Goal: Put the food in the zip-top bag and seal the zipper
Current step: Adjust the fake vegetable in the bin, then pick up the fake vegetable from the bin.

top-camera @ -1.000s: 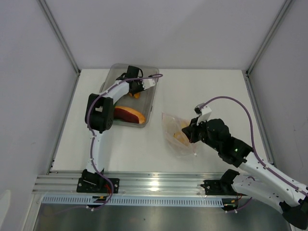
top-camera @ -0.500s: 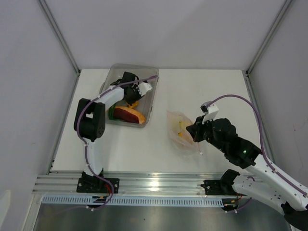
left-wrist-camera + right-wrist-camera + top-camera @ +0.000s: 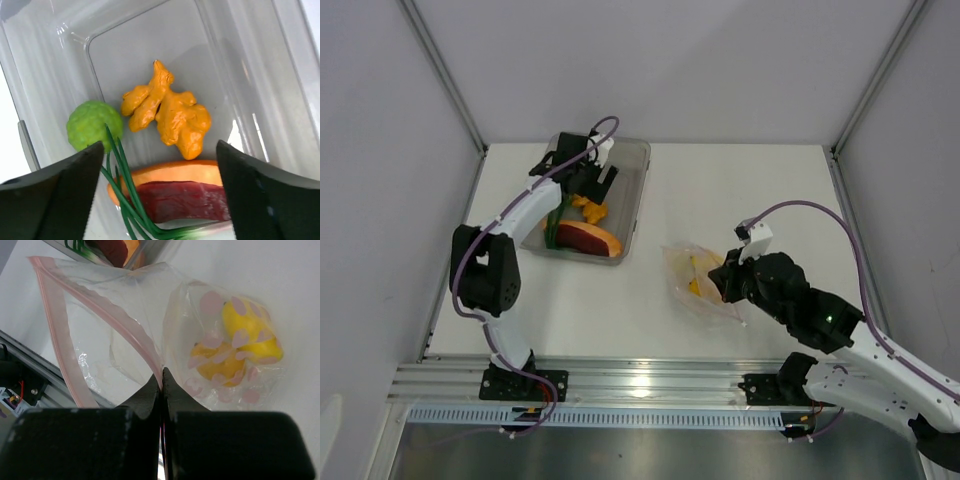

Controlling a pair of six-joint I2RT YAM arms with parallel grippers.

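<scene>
Your white table sits boxed in by pale grey walls. The left arm stretches out over the clear bin, left claw spread wide and empty — orange cluster and green lime just beneath it. The right arm crouches low, right claw pinched tight on the zipper of the zip-top bag — lemon inside, just beyond the fingertips.

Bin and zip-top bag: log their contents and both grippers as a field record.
bin: clear; holds orange cluster, lime, green stalk, dark-red slice
zip-top bag: on table; holds lemon and orange fruit
zipper: unsealed, mouth open
left gripper: open above the bin's food, holding nothing
right gripper: shut on the bag's zipper edge
</scene>
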